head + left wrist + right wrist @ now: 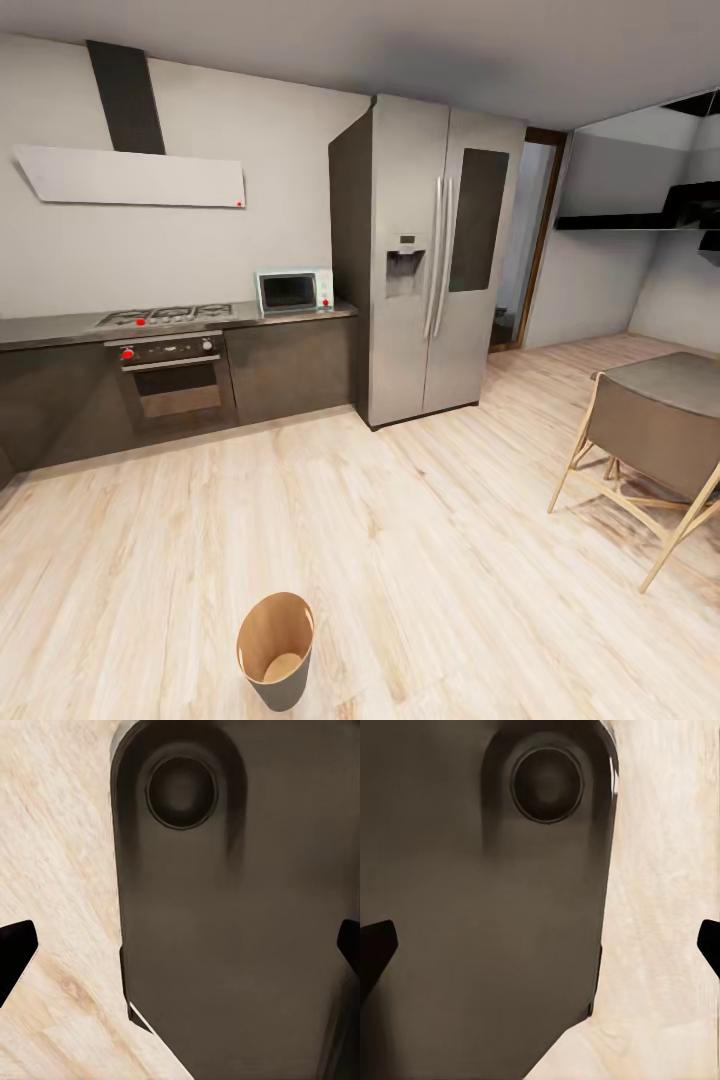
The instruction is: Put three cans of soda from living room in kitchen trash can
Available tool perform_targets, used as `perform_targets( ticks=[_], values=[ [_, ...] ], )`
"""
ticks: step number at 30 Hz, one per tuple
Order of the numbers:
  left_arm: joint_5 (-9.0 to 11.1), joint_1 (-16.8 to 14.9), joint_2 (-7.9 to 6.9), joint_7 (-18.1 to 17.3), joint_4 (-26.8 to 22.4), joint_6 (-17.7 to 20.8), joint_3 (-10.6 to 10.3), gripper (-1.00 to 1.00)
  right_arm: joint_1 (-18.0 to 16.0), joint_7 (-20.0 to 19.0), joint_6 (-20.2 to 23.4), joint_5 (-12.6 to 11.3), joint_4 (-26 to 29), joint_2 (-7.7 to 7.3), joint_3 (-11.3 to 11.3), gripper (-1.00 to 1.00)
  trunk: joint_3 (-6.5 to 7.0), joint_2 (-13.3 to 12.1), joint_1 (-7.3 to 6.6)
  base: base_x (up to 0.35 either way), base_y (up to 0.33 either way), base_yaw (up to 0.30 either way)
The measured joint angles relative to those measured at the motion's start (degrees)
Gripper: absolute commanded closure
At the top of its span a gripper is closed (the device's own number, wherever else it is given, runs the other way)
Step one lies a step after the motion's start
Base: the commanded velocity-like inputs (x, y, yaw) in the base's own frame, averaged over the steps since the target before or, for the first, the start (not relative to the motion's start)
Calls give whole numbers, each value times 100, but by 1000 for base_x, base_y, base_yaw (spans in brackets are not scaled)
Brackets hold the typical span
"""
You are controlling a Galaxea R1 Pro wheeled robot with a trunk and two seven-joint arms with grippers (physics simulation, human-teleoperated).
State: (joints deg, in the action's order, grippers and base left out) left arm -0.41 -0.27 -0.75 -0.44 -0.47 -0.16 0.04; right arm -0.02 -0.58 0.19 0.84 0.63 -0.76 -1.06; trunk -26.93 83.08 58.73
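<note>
Trash can (276, 650): stands on the wood floor (420, 520) at the near middle of the kitchen, well apart from the cabinets; round, tapered, lidless, dark grey outside, tan wood-like inside; nothing lies in it.
Soda cans: none can be made out here.
Far left wall: dark grey cabinets (290, 368) under a grey counter, gas hob (165, 316) with red knobs, built-in oven (172, 382) below, white flat hood (130, 177) above.
Microwave (293, 290): small, pale, on the counter's right end.
Fridge (430, 255): tall brushed steel, two doors, just right of the counter.
Right side: grey table (672, 378) and a chair (650, 440) on pale splayed wooden legs.
Left gripper (180, 945): fingertips (15, 949) wide apart, holding nothing, over a dark rounded robot part and floor.
Right gripper (540, 945): fingertips (375, 945) equally spread, nothing held.
</note>
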Motion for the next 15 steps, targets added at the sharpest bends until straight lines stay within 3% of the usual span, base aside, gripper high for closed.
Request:
perform_targets(
  ticks=[7,8,15],
  values=[
    [-3,-68,-26,-8,-123,-225,-31,-100,-6,-5,-225,11,226,-37,-131,-100,0,0,0,0,0,0],
    [-3,-76,-27,-13,-666,-452,-34,-100,-7,-12,-947,12,751,-39,-141,-100,0,0,0,0,0,0],
    [0,-81,-30,-32,-2624,-460,-26,-100,-4,-224,-1012,7,2251,-90,-143,-100,1,0,0,0,0,0]
  ],
)
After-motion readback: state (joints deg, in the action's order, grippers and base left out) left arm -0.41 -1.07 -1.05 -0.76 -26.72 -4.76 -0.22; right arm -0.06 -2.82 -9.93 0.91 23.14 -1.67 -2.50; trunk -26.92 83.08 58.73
